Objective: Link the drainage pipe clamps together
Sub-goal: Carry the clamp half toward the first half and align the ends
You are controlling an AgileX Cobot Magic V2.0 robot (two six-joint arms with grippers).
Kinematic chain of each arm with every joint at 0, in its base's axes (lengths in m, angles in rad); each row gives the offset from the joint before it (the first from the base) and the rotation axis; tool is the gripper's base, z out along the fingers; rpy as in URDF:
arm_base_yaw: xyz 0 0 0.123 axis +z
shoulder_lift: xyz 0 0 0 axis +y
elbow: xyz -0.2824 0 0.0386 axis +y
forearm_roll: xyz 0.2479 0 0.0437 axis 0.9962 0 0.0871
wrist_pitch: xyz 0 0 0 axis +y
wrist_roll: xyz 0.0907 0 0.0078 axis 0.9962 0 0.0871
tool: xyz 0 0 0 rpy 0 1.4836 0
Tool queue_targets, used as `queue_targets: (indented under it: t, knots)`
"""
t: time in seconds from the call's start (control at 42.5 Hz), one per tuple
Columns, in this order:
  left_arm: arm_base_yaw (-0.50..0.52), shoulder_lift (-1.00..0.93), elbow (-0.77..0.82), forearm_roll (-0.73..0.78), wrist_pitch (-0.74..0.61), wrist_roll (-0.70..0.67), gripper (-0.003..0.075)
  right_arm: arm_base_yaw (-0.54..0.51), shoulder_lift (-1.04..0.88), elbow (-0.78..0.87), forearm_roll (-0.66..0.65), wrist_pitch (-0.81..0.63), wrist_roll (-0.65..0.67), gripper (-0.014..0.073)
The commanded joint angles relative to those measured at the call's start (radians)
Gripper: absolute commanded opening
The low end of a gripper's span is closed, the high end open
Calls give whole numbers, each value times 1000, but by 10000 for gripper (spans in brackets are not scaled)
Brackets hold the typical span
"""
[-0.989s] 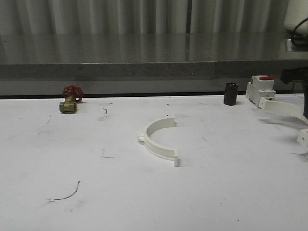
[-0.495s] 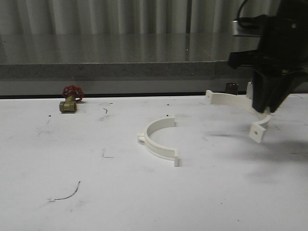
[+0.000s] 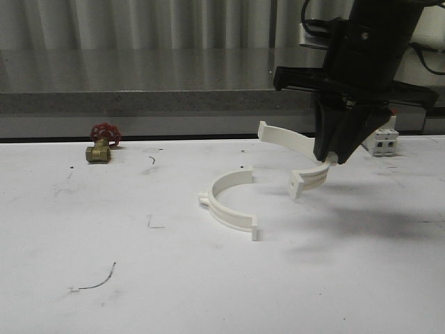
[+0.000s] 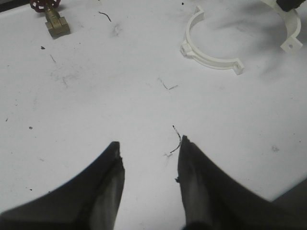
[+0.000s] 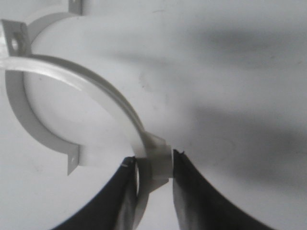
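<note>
One white half-ring drainage pipe clamp (image 3: 229, 203) lies flat near the middle of the table, its open side facing right; it also shows in the left wrist view (image 4: 211, 60) and under the right wrist camera (image 5: 23, 115). My right gripper (image 3: 332, 158) (image 5: 153, 165) is shut on the band of the second clamp (image 3: 292, 142) (image 5: 96, 86), at the middle of its curve. This clamp hangs tilted just above the table, right of the lying one and apart from it. My left gripper (image 4: 148, 146) stands open over bare table, nothing between its fingers.
A brass valve with a red handwheel (image 3: 101, 144) (image 4: 50, 19) sits at the back left. A white breaker (image 3: 384, 142) stands at the back right, behind the right arm. A raised grey ledge (image 3: 153, 101) runs along the table's far edge.
My right arm has come in from the right edge, carrying its clamp leftward, close to the clamp lying on the table. The lying clamp has not moved.
</note>
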Motion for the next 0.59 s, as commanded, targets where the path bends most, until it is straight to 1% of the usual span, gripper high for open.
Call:
queue_targets:
  t: [0.0, 0.094, 0.424, 0.565]
  knots:
    - [1, -5, -28, -16, -65, 0, 273, -2, -26, -29, -36, -38, 51, 207]
    - [1, -5, -28, -16, -65, 0, 273, -2, 6, -30, -45, -58, 91, 207]
    - [1, -5, -28, -16, -65, 0, 273, -3, 102, -96, -50, -52, 99, 207]
    - [1, -5, -28, -16, -65, 0, 273, -3, 115, -99, -50, -54, 100, 207]
